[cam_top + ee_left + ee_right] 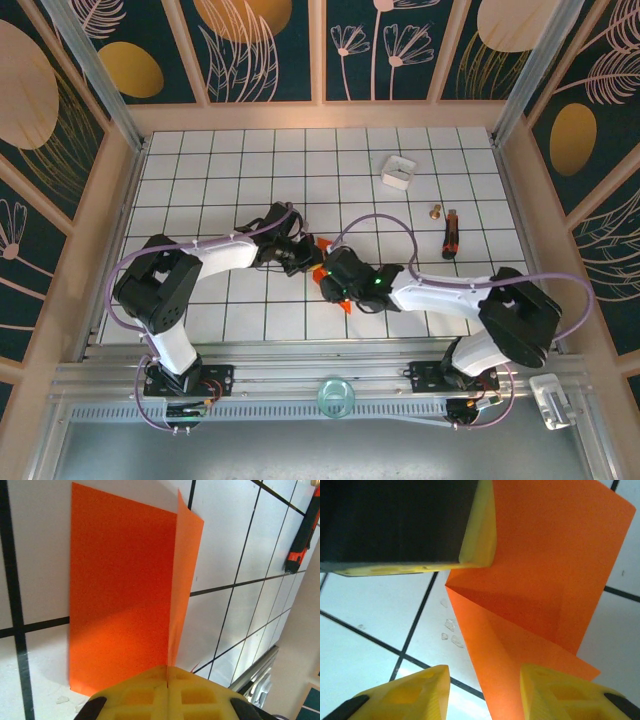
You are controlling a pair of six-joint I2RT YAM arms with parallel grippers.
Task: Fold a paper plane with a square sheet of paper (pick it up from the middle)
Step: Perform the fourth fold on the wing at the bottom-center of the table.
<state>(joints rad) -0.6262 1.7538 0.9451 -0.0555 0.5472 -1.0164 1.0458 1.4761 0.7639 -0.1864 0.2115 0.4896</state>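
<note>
The orange-red sheet of paper (120, 590) lies partly folded on the white grid tiles, with one flap (186, 570) standing upright along a crease. My left gripper (167, 680) is shut on the near end of that crease, its yellow fingers pressed together. In the right wrist view the paper (545, 565) shows a diagonal fold, and one corner runs down between the fingers of my right gripper (485, 692), which stands open. The left gripper's finger (405, 525) hangs over the sheet's upper left. From above, both grippers (305, 257) (330, 278) meet over the paper (322, 245) mid-table.
A small white box (398, 172) sits at the back right. A small brass piece (436, 212) and a black-and-orange tool (451, 235) lie to the right. Tiny clear crumbs (449, 630) dot the tile beside the paper. A clear round object (335, 397) rests on the front rail.
</note>
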